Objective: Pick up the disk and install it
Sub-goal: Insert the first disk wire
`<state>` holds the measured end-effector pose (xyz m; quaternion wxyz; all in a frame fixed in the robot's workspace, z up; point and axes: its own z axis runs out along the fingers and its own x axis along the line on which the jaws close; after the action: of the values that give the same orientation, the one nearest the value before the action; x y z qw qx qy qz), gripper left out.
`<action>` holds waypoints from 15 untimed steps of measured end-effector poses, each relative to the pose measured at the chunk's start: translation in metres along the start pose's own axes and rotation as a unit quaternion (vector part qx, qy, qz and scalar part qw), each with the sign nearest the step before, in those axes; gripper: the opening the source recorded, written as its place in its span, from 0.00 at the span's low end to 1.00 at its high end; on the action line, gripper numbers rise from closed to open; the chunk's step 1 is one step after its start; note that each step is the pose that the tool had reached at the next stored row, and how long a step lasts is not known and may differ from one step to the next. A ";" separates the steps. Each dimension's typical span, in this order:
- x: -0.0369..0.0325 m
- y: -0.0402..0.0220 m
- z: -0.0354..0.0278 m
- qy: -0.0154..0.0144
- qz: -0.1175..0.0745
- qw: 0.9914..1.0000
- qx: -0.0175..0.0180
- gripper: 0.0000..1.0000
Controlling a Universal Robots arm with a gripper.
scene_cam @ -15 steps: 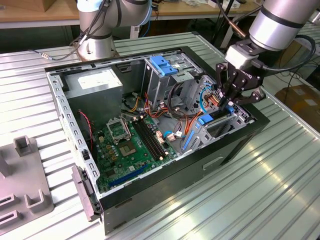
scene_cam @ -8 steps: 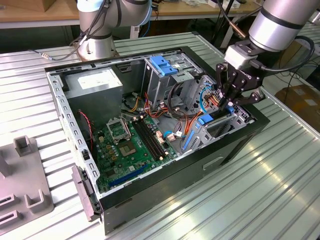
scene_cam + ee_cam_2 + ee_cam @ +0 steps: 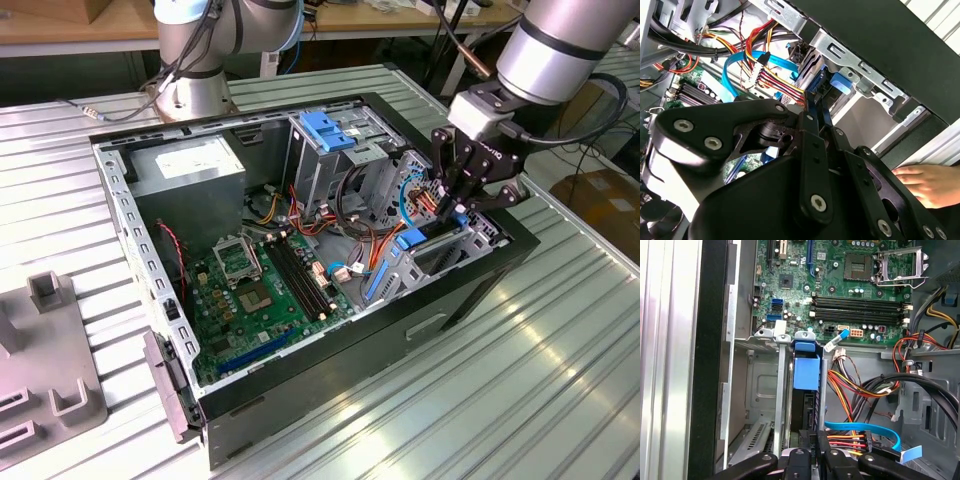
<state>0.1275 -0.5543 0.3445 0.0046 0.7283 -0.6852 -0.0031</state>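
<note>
Exterior view: hand [image 3: 462, 205] gripping disk [image 3: 805, 371], seating it in right-side bay; next needing release.

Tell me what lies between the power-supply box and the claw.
In the exterior view, the tall metal drive cage, topped by a blue bracket, plus looping cables, lies between the power-supply box and the claw.

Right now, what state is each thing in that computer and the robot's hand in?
Computer case: lying on its side, panel off, insides exposed.
Disk: standing on edge in the drive bay by the case wall.
Hand: lowered over that bay, at the disk's end.
Processor socket: open, bare.
Blue bracket: sitting atop the tall metal cage.
</note>
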 end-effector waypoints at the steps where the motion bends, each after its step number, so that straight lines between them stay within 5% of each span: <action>1: 0.0000 0.0000 -0.0002 0.000 0.000 1.000 0.000 0.17; 8: 0.0002 -0.0015 -0.0016 -0.001 0.015 1.000 -0.007 0.17; 15: 0.0018 -0.0024 -0.0017 -0.001 0.017 1.000 -0.008 0.17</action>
<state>0.1299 -0.5560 0.3462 0.0095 0.7162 -0.6978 -0.0091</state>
